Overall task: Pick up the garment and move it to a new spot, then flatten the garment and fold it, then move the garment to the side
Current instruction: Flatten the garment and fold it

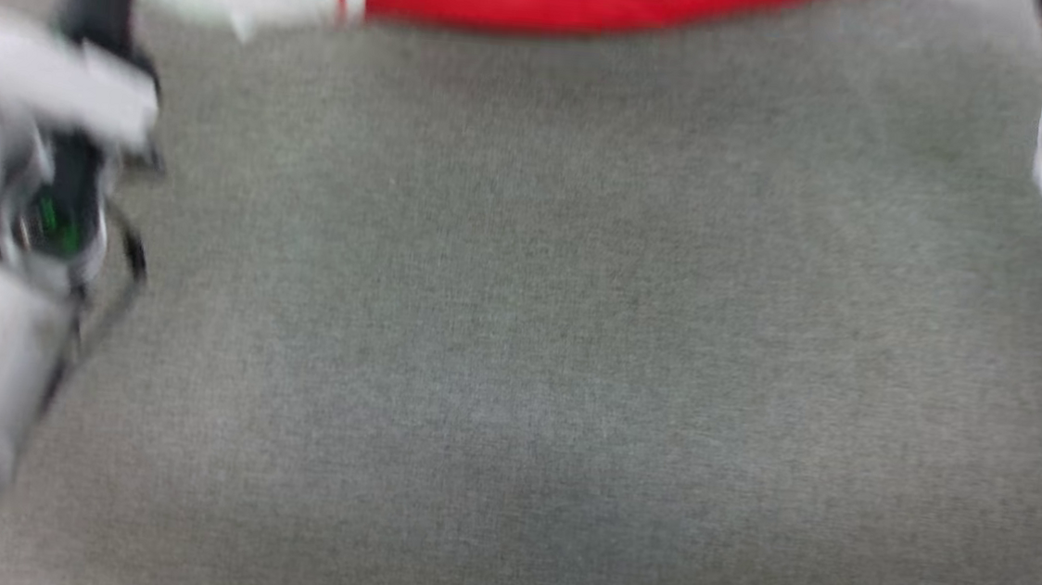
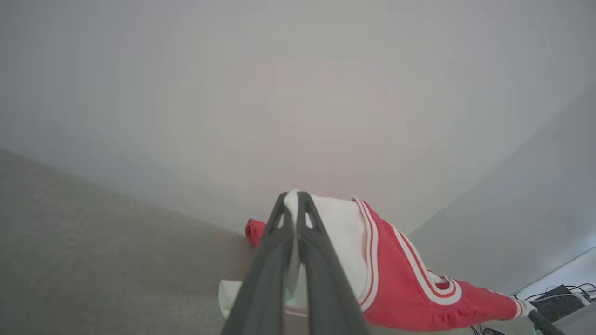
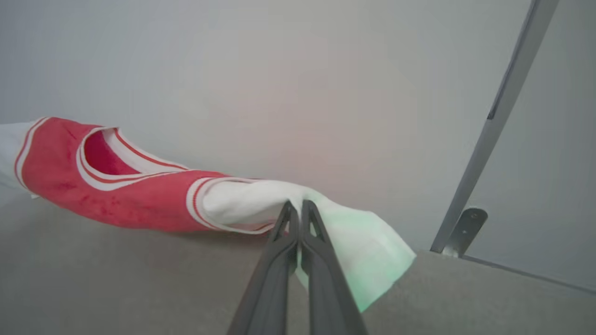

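Your left fingers [image 2: 321,279] and right fingers [image 3: 274,279] each clamp one white end of the soft red fabric garment [image 3: 116,200], stretched between them. Lower both ends level so it lands flat.

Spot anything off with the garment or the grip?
Nothing stands out. The garment spans between the left fingers and right fingers, each shut on a white sleeve end; no tear or snag visible. Head view is blurred.
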You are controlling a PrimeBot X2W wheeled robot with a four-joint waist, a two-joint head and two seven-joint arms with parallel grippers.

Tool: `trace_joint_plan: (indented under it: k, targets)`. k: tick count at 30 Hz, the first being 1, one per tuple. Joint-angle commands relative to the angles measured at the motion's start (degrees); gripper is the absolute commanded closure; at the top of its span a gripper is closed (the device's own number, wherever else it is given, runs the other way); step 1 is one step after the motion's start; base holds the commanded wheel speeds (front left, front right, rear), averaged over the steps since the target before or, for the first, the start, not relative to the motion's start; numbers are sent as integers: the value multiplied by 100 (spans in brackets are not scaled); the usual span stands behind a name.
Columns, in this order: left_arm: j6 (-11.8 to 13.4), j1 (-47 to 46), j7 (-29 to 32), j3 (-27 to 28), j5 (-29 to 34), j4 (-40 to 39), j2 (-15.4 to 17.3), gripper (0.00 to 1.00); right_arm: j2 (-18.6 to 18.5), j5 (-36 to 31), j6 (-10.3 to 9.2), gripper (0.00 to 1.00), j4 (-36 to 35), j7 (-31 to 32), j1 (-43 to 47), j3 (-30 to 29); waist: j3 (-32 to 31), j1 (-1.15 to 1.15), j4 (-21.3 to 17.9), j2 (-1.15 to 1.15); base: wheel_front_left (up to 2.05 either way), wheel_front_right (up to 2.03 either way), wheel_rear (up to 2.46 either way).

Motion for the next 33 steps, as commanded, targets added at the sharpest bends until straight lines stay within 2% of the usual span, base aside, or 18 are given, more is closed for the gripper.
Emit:
trace_joint_plan:
  k: [1, 4, 5, 10, 15, 19, 24, 29, 33]
  targets:
    - [-15, 516, -75, 1, -62, -281, 158, 100, -188, 82, -8, 100, -279, 51, 440, -83, -336, 0, -80, 0, 0, 0, 0]
    - [-14, 1443, -178, 101, -233, -763, 390, 100, -429, 60, -8, 100, -846, 163, 1134, -245, -501, 0, -175, 0, 0, 0, 0]
    - [-14, 1443, -178, 101, -233, -763, 390, 100, -429, 60, -8, 100, -846, 163, 1134, -245, -501, 0, -175, 0, 0, 0, 0]
    - [1, 2892, -271, 472, -343, -1367, 582, 100, -717, -61, -8, 100, -1613, 432, 2274, -728, -739, 0, -283, 0, 0, 0, 0]
    - [151, 4168, -284, 957, -292, -2065, 528, 100, -931, -323, -8, 100, -2353, 893, 3365, -1449, -892, 0, -340, 0, 0, 0, 0]
    - [302, 5049, -280, 1424, -215, -2705, 433, 100, -908, -541, -8, 100, -2963, 1332, 4301, -2251, -943, 0, -365, 0, 0, 0, 0]
    - [546, 5955, -275, 1855, -42, -3500, 386, 100, -518, -1150, -8, 100, -3835, 2059, 5473, -3459, -901, 0, -407, 0, 0, 0, 0]
    - [767, 6631, -270, 2215, 60, -4170, 320, 100, 289, -1881, -8, 100, -4978, 3063, 6429, -4529, -819, 0, -436, 0, 0, 0, 0]
    - [907, 6759, -269, 2178, 235, -4305, 362, 100, 940, -2332, -8, 100, -5626, 3855, 6890, -4973, -714, 0, -400, 0, 0, 0, 0]
